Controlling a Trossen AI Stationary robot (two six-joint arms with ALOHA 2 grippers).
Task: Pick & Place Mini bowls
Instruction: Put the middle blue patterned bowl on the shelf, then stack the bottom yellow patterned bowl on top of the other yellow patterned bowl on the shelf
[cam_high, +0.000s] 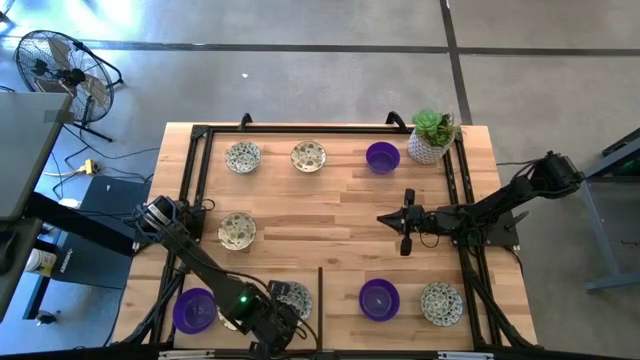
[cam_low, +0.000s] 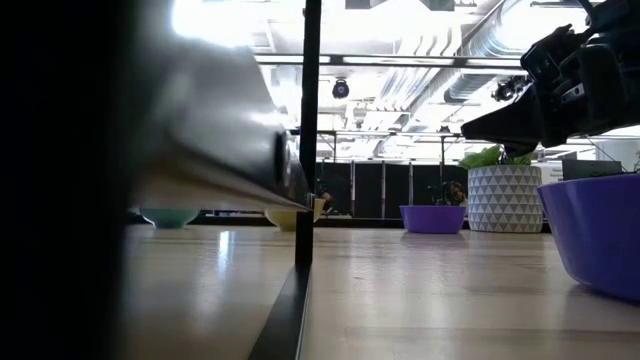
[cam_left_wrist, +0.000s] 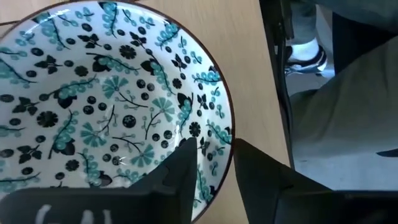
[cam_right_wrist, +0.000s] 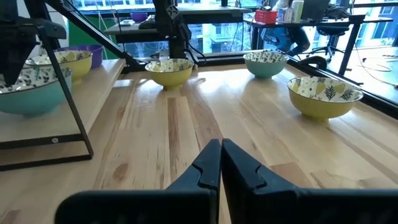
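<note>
Six patterned bowls (cam_high: 243, 157) and three purple bowls (cam_high: 382, 157) sit on the wooden table (cam_high: 330, 210). Left gripper (cam_left_wrist: 214, 152), fingers parted, straddles one patterned rim at the near edge. Right gripper (cam_right_wrist: 220, 149) hovers closed, empty, mid-table.

Potted plant (cam_high: 433, 137) at table corner; floor fan (cam_high: 55, 65), perhaps.

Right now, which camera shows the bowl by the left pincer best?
The left wrist view: the flowery bowl fills the picture, with the left pincer straddling its rim. The high view shows only part of it beside the arm. The low view shows clear purple bowls and a big blur.
</note>
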